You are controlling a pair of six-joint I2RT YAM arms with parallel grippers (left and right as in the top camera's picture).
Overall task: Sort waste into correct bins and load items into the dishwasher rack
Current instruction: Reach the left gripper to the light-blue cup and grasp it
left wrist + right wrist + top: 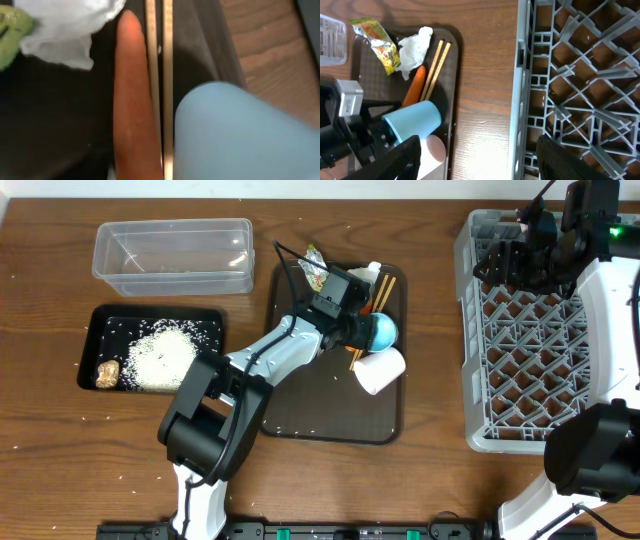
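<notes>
— Where on the brown serving tray (300, 405) is the light blue cup (381, 331)?

— On its side by the tray's right edge. It's touching the wooden chopsticks (159, 75), and the carrot (132, 100) is pressed against their other side. The pale pink cup (380, 370) lies beside it, nearer the tray's front.

— Has the left gripper (365, 332) got it?

— It's right up against the cup, with its jaws partly open and closing, but I can't tell whether they hold anything. The right gripper (477, 142) is well off the tray's right side, over the dishwasher rack (520, 360), with its jaws spread wide and empty.

— How will the cup handle?

— I'd guess it's light and rigid with a smooth, slippery wall. Lying down like that, it could roll or skid if nudged.

— So grab it where?

— At the rim, I'd say, one jaw inside and one outside. Squeezing the round belly might pop it loose, and the chopsticks sit close enough to get dragged along.
</notes>
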